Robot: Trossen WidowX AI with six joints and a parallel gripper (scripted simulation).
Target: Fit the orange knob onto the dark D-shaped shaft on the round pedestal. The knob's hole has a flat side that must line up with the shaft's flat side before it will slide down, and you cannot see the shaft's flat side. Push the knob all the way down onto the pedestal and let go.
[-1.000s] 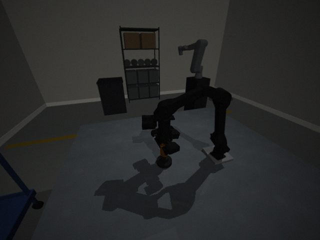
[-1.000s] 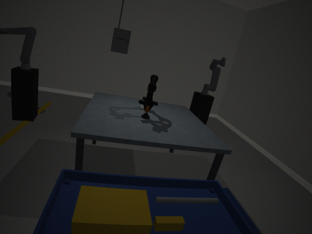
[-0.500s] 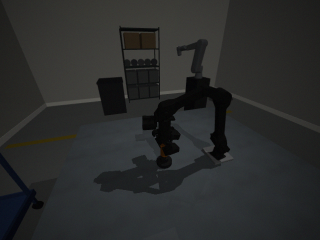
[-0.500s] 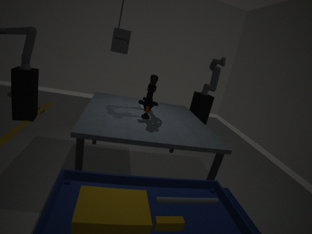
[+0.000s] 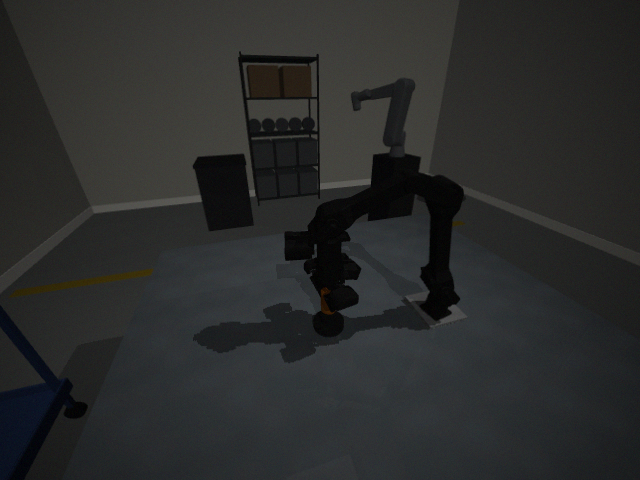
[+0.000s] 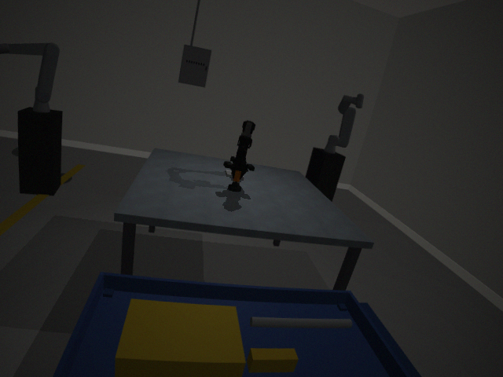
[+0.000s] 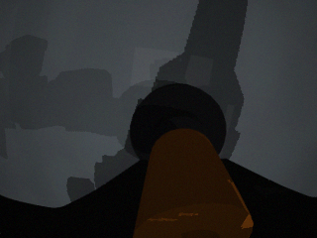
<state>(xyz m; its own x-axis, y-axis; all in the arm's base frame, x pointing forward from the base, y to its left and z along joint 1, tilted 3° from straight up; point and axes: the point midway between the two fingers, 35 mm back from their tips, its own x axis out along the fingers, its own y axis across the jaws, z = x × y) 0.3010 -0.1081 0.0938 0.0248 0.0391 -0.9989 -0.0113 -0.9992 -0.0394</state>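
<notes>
The orange knob (image 5: 326, 307) (image 6: 236, 176) (image 7: 185, 169) stands upright in my gripper (image 5: 329, 298) (image 6: 237, 173) (image 7: 183, 167), which is shut on it. The knob's lower end is over the dark round pedestal (image 5: 328, 326) (image 6: 234, 188) (image 7: 146, 121). In the wrist view that end overlaps the near half of the pedestal's disc. In the top view the knob's lower end meets the pedestal's top in the picture; I cannot tell whether they touch. The shaft cannot be made out, and its flat side and the knob's hole are hidden.
The pedestal stands on the grey-blue table (image 5: 232, 408) (image 6: 280, 210). My arm's base sits on a white plate (image 5: 455, 316) to the right in the top view. A blue cart (image 5: 25, 413) (image 6: 211, 290) with yellow blocks stands off the table. Dark arm shadows lie around the pedestal.
</notes>
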